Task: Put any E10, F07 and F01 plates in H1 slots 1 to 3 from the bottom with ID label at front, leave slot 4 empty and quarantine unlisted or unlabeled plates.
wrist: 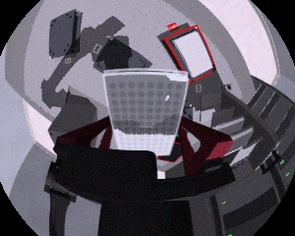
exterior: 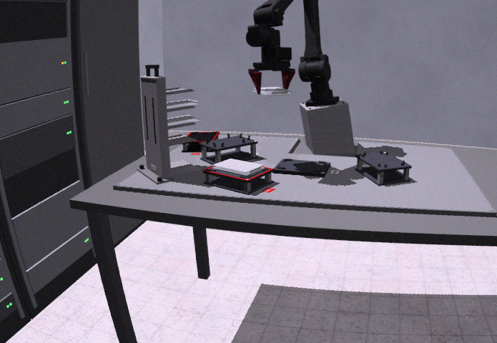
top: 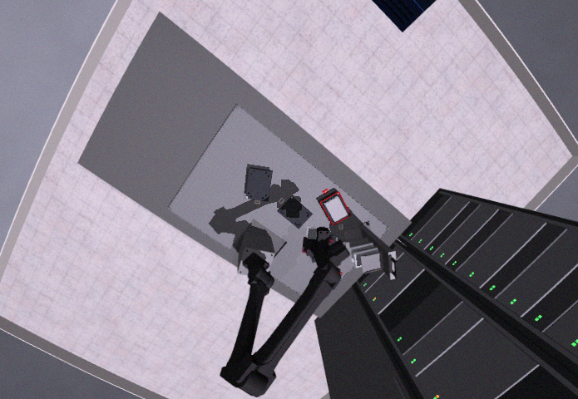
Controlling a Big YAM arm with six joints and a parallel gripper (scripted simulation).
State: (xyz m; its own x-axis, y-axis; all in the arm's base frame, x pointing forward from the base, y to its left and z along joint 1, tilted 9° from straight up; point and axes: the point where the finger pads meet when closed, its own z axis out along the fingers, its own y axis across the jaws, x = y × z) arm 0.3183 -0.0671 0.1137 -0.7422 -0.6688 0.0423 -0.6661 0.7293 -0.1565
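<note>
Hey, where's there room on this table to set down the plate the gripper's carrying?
For the held plate: nothing sits on the right nest beside the pedestal, the rear nest behind the red-edged nest, or the flat black nest between. The red-edged nest holds a white plate; around the hotel it's crowded.

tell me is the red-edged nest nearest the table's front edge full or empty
Full: a white rectangular plate lies flat on that red-edged nest; the top view shows white inside the red frame.

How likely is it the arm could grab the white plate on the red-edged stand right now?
Probably not: the gripper is holding another plate in mid-air. Nothing covers the stand's plate, though.
</note>
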